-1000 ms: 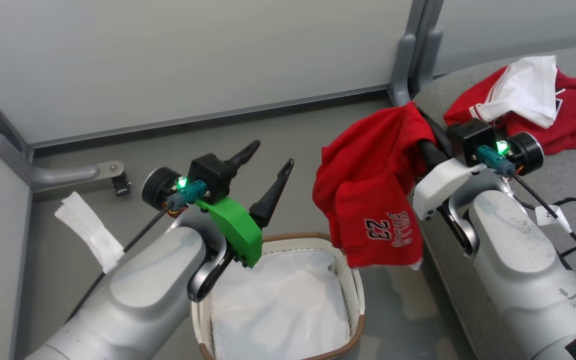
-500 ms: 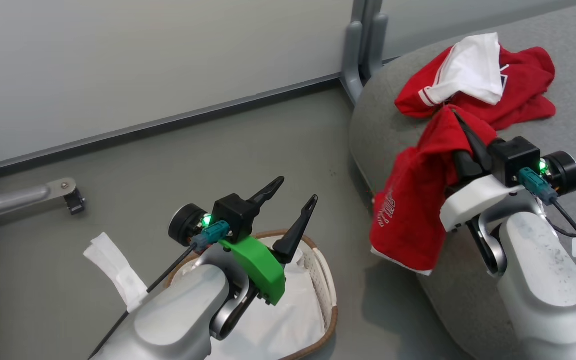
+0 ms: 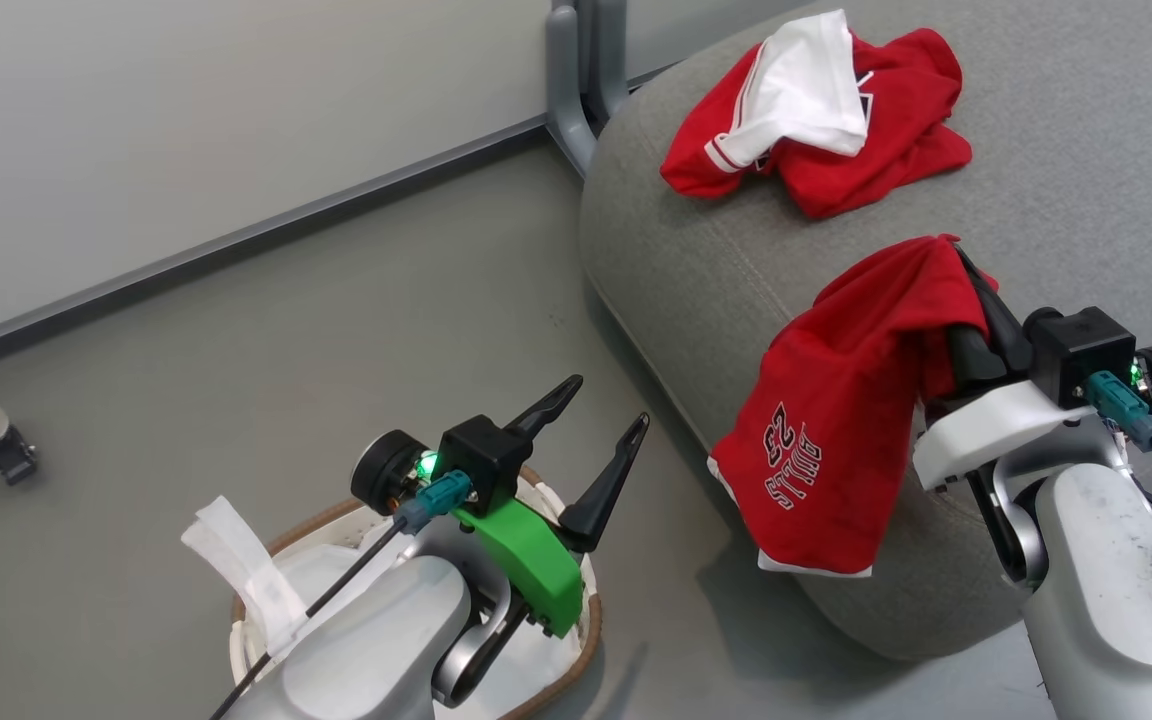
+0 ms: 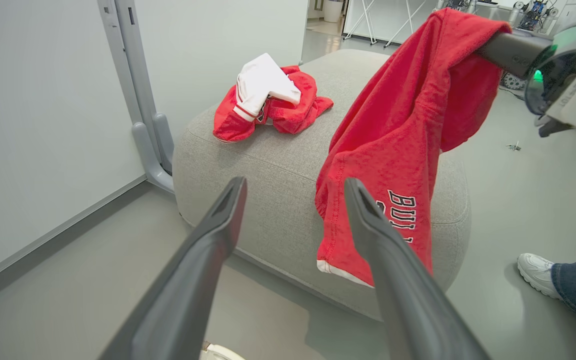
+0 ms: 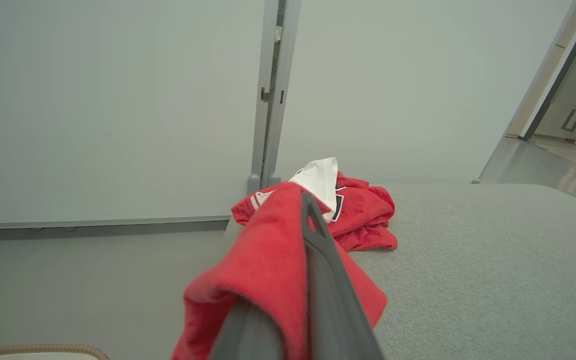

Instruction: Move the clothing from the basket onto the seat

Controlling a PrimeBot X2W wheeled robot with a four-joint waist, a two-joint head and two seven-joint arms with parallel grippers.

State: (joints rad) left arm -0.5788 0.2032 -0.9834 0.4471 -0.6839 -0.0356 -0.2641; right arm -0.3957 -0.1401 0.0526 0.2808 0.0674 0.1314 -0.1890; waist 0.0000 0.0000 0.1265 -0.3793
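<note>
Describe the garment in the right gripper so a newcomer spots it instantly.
Find the big grey seat; at its near edge the right gripper is shut on a red garment that hangs down. Unlike the other red garment, crumpled on the seat top with white fabric showing, this one is lifted and shows BULLS and 23 lettering.
</note>
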